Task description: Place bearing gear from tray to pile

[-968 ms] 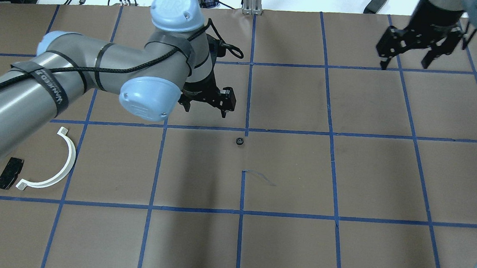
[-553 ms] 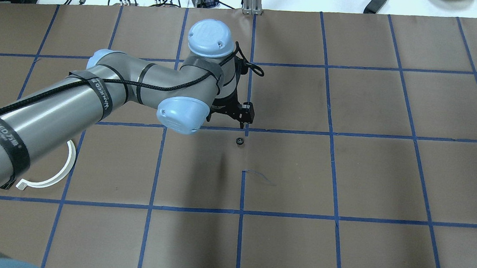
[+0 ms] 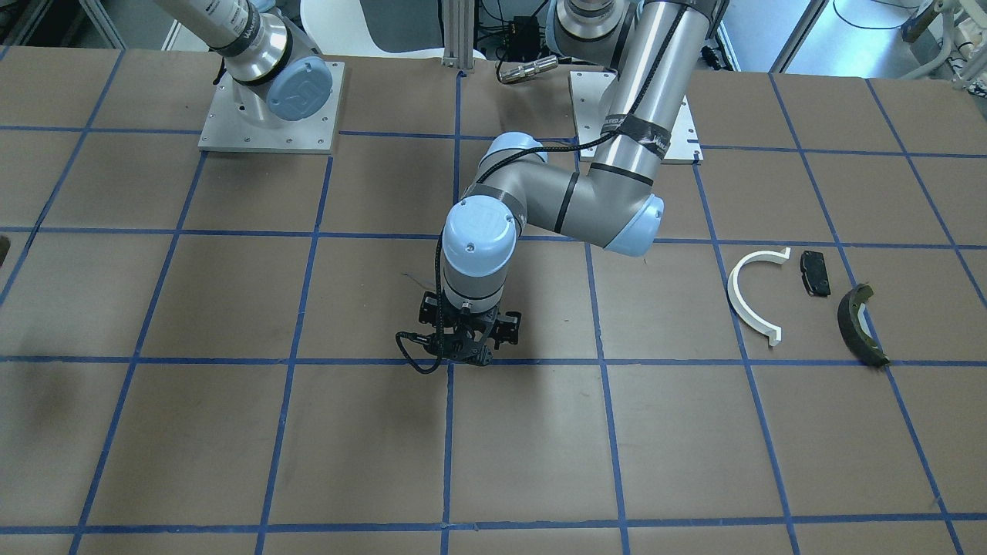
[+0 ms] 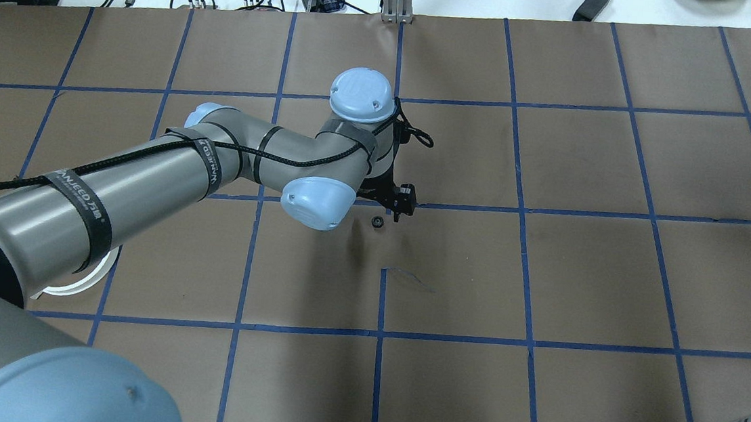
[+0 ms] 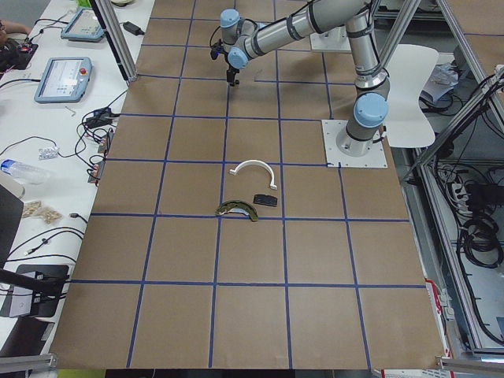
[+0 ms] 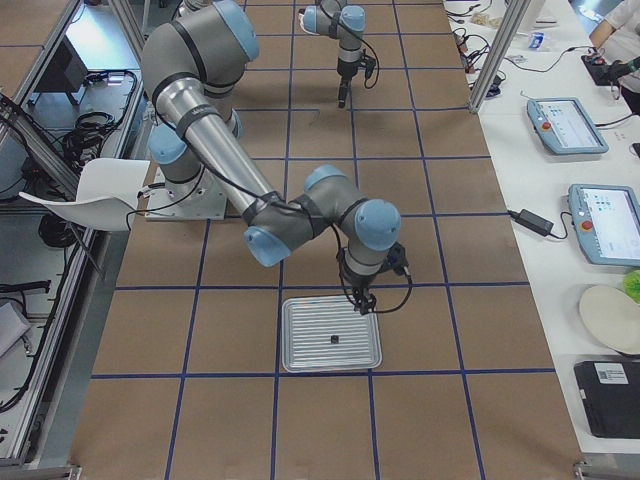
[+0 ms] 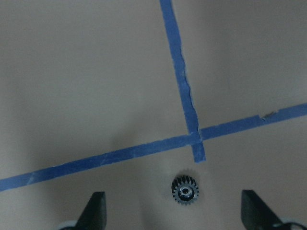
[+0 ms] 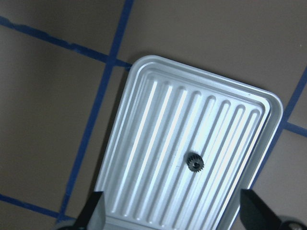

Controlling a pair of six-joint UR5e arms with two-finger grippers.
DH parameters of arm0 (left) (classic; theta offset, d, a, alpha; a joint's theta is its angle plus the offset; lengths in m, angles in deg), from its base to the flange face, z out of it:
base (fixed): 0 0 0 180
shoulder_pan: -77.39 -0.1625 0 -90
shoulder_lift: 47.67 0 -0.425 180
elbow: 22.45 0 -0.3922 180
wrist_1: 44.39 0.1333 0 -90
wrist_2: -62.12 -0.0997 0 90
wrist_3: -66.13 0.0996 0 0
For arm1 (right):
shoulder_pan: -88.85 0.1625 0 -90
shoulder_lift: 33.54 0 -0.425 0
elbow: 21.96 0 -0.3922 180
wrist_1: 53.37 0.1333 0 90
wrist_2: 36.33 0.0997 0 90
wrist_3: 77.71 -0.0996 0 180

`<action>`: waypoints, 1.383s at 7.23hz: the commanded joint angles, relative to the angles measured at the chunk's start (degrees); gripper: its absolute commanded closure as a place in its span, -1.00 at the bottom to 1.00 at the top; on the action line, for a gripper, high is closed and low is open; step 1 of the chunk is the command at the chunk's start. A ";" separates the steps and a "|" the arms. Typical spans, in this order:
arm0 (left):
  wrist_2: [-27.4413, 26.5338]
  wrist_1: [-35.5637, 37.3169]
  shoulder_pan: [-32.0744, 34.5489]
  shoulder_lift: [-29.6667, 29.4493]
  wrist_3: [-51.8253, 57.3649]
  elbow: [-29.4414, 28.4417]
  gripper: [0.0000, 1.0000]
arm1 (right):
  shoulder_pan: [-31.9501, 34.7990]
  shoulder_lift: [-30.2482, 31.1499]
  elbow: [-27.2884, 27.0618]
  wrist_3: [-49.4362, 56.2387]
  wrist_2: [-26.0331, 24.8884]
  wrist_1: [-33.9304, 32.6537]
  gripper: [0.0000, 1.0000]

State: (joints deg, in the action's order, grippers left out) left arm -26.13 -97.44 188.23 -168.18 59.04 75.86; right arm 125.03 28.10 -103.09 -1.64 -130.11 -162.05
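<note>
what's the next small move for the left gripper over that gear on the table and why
Probably lower the left gripper straight down. In the left wrist view its jaws stand open and wide apart, and the bearing gear lies flat on the table roughly centred between them, not yet touched. Closing should wait until they bracket it.

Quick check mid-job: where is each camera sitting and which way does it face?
Front-facing: across the table, facing the robot; left arm bent mid-table, pile at view right.
Overhead: behind the shoulders, looking forward and down; left pincer beside the loose gear.
Exterior left: table end near the pile; left arm reaches away.
Exterior right: opposite end; right arm above the tray.
Left wrist: looks down; open left pincer, loose gear.
Right wrist: looks down; open right pincer, tray gear.
Shared: overhead and left wrist both show the loose gear.
</note>
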 commanded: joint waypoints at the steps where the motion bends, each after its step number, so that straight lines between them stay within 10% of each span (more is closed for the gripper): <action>1: 0.09 0.32 0.08 -0.96 0.49 -0.22 -0.74 | -2.96 -5.98 0.01 9.93 0.00 -6.70 -0.99; 6: 0.27 0.15 0.16 -0.96 0.41 -0.05 -0.31 | -3.75 -8.91 -2.96 9.45 1.49 -9.69 -0.88; 9: 0.62 -0.73 0.16 -0.96 0.41 -0.05 0.96 | -3.75 -8.73 -7.10 10.15 1.32 -16.30 -0.81; 10: 0.62 -0.73 0.16 -0.87 0.41 -0.13 1.00 | -3.75 -8.64 -6.50 10.24 1.32 -16.48 -0.62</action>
State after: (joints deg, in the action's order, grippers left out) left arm -25.63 -97.99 188.40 -169.10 59.48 75.79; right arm 121.28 19.33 -109.60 8.42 -128.76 -177.84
